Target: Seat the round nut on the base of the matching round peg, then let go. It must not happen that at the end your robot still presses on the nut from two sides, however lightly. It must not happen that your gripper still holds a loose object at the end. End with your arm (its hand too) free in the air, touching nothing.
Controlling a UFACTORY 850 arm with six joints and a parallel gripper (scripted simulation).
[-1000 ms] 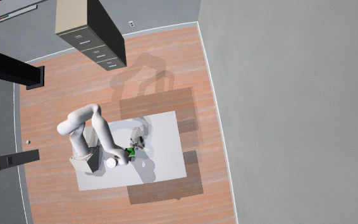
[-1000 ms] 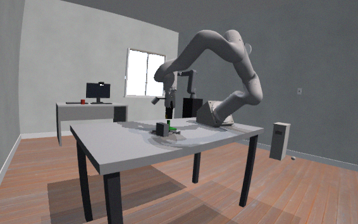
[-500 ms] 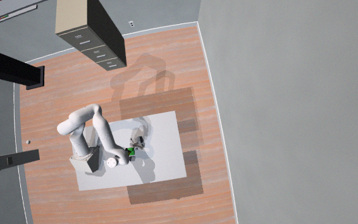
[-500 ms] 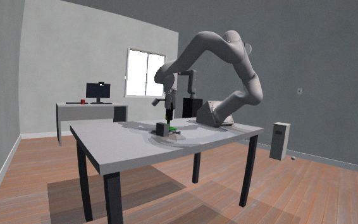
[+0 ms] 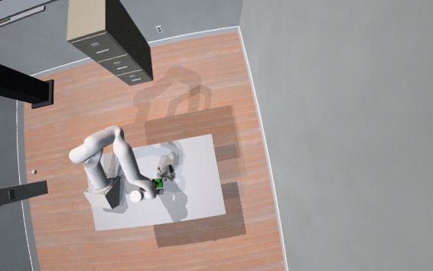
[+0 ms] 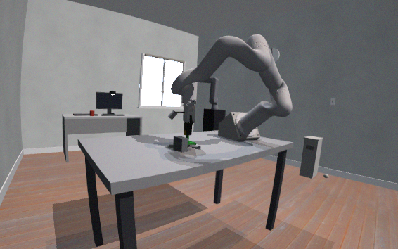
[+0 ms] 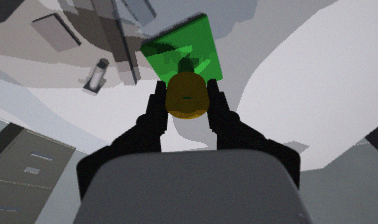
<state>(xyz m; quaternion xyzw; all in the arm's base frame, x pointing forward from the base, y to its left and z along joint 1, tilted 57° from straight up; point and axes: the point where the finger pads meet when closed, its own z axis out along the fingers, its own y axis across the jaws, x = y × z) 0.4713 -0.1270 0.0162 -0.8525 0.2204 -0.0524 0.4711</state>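
Observation:
In the wrist view my gripper [image 7: 186, 91] is shut on the round golden nut [image 7: 186, 102], one black finger on each side. Just beyond the nut lies the green square base [image 7: 207, 45] with its dark green round peg [image 7: 188, 64] standing on it. The nut covers the near edge of the base; I cannot tell whether it is over the peg. In the exterior view the gripper [image 6: 188, 133] points straight down, low over the green base [image 6: 192, 143] on the grey table [image 6: 136, 165]. From above, the gripper [image 5: 161, 184] covers only part of the green base [image 5: 159, 183].
A dark grey square peg block [image 6: 180, 143] [image 5: 166, 171] stands right beside the green base. A small grey loose part [image 7: 96, 76] lies on the table to the left. The arm's base [image 6: 238, 128] sits at the table's far side.

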